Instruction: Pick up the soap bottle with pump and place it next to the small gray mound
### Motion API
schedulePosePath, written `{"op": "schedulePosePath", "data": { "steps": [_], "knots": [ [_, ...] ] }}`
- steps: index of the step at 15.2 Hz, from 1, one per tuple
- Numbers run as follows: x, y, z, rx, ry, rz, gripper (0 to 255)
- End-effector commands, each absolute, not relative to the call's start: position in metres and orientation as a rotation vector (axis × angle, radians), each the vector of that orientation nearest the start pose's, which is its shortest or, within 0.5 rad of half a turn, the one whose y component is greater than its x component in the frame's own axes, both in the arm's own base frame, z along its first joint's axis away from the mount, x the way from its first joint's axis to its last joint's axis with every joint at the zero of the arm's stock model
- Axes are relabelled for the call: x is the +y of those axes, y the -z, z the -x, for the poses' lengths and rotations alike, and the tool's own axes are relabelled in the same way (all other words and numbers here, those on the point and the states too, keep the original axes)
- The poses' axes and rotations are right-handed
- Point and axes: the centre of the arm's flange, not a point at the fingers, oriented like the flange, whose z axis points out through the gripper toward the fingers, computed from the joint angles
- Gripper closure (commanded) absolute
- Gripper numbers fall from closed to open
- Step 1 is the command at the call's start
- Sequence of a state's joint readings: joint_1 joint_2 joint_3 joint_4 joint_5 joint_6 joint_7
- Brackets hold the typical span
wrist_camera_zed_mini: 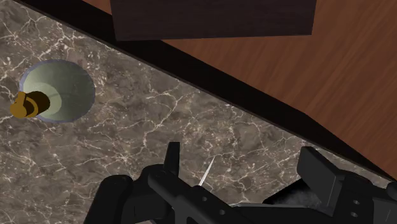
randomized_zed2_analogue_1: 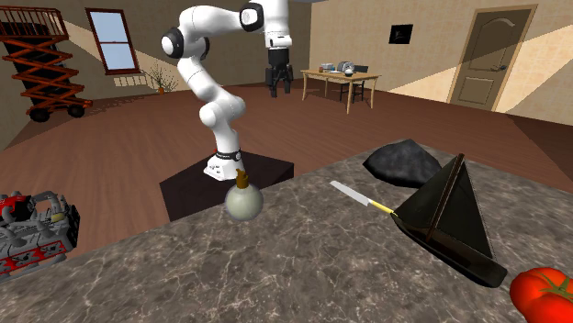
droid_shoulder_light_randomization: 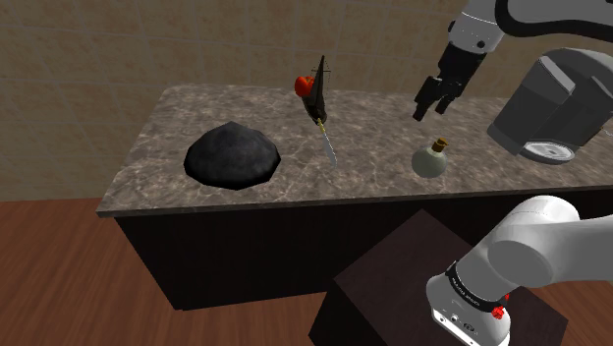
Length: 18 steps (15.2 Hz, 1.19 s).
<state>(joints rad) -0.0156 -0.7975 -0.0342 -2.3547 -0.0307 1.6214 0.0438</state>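
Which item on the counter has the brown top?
The round pale bottle, standing upright nearest the stand; the dark mound, boat shape and tomato have none.

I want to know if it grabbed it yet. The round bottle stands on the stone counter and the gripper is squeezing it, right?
Not quite. The round bottle does stand on the stone counter, but the gripper is open and hangs in the air apart from it, not squeezing it. The shoulder view shows the gap.

1. Bench (droid_shoulder_light_randomization: pixel 393 182), shoulder view: mound (droid_shoulder_light_randomization: pixel 233 154) at the left, bottle (droid_shoulder_light_randomization: pixel 432 157) at the right near the front edge, well apart.
2. Between them lies a thin blade (droid_shoulder_light_randomization: pixel 327 145); behind it stands a model sailboat (droid_shoulder_light_randomization: pixel 318 86).
3. Hand (droid_shoulder_light_randomization: pixel 429 110): above the bench, behind the bottle.
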Motion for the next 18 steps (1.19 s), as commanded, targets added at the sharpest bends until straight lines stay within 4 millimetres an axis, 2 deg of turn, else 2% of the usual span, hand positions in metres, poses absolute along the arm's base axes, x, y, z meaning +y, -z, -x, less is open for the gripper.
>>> {"op": "schedulePosePath", "data": {
  "steps": [1, 18],
  "knots": [
    [-0.022, -0.599, -0.308, 0.131, 0.101, 3.143, 0],
    [-0.214, -0.487, -0.324, 0.013, 0.059, 3.163, 0]
  ]
}}
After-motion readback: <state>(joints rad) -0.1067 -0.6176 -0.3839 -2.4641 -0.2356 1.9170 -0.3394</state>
